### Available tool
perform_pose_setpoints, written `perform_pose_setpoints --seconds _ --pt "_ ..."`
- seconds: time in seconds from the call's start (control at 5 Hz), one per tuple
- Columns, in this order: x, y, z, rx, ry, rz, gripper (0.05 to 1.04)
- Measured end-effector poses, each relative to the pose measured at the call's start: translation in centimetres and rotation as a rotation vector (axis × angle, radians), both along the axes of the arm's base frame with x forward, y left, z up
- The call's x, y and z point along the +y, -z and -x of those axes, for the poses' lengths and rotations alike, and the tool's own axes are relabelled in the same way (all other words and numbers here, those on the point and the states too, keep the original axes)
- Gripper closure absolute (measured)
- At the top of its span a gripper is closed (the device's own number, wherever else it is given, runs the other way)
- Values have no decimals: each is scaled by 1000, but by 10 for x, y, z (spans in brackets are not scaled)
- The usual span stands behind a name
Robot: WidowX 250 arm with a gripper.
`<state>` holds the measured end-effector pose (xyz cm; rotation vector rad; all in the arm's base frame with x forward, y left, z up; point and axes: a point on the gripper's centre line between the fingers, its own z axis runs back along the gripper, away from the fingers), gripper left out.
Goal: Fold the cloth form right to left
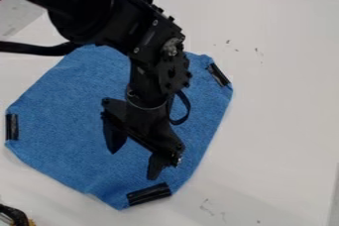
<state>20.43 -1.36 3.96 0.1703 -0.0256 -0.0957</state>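
A blue cloth (63, 145) lies spread out on the white table, with black strips at its left, right and lower corners. The black gripper (134, 164) hangs over the middle to lower part of the cloth. Its two fingers stand wide apart, with only blue cloth showing between them. The lower-right finger is a little above the black strip (149, 194) at the bottom corner. Arm and gripper hide the cloth's upper middle and part of its centre.
The white table (285, 96) extends around the cloth, with small dark marks on it. A black and yellow object (15, 215) is at the lower left corner. A black cable (33, 48) crosses at the upper left, and dark items lie beyond the table's top right edge.
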Motion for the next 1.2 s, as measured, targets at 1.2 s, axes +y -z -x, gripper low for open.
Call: perform_pose_setpoints --seconds 1.2 --pt "-25 -22 -157 -152 146 35 83"
